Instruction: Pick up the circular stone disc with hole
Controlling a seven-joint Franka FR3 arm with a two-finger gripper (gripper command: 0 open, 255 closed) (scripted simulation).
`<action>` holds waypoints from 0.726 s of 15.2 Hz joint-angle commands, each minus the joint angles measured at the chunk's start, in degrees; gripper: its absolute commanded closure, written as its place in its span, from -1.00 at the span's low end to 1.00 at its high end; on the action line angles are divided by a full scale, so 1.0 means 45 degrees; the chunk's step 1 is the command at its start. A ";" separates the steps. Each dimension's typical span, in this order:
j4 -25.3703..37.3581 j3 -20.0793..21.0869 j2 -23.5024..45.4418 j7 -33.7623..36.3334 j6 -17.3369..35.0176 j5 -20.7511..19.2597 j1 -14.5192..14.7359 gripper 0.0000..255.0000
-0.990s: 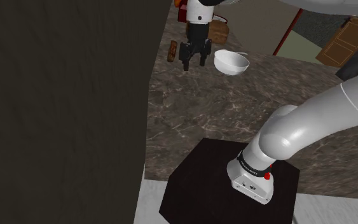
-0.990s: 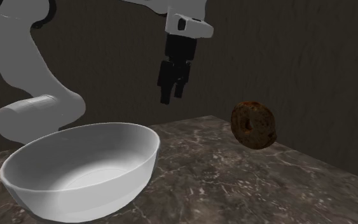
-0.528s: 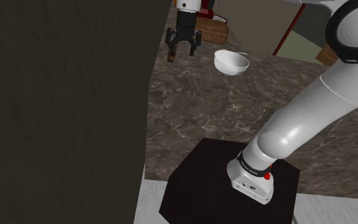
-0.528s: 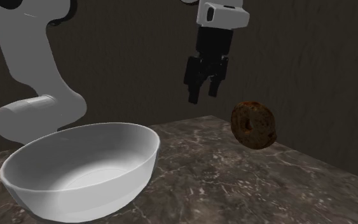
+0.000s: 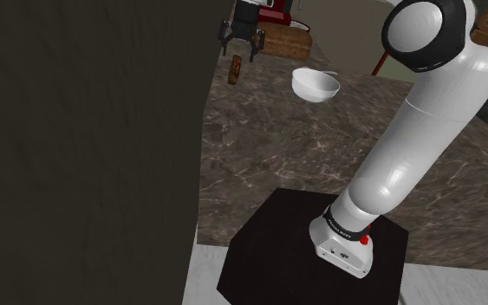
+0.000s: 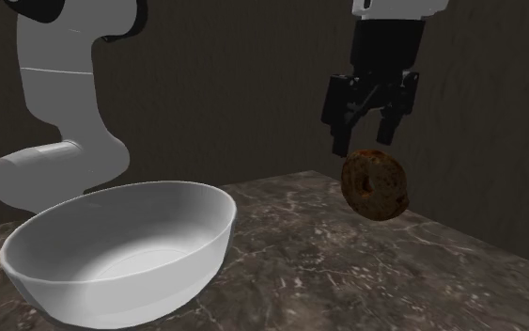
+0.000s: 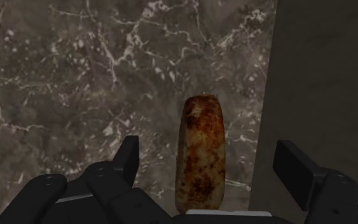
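The stone disc (image 6: 375,184) is a mottled brown ring with a hole, standing on its edge on the dark marble counter (image 6: 347,273) close to the dark wall. In the shoulder view the disc (image 5: 235,70) is a thin brown sliver at the counter's far left. My black gripper (image 6: 369,144) hangs open directly above the disc, fingertips just over its top rim. Seen from the wrist, the disc (image 7: 203,151) stands edge-on between the two spread fingers (image 7: 128,156), untouched by either.
A white bowl (image 6: 116,246) sits on the counter, to the left of the disc in the second exterior view, and it appears as the bowl (image 5: 314,84) in the shoulder view. A dark wall (image 5: 86,139) borders the counter right beside the disc. A wooden box (image 5: 283,43) stands behind.
The gripper has travelled from beside the bowl toward the wall and now hangs over the disc. It has stayed open. Disc and bowl have not moved.
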 commanded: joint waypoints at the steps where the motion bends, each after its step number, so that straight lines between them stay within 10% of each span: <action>1: 0.0596 -0.0132 0.0377 0.0471 -0.0105 0.0148 -0.0126 -1.00; 10: -0.0854 -0.0121 0.0258 0.0282 0.1214 0.0159 -0.0098 -1.00; 11: -0.0837 -0.0118 0.0257 0.0292 0.1197 0.0160 -0.0094 1.00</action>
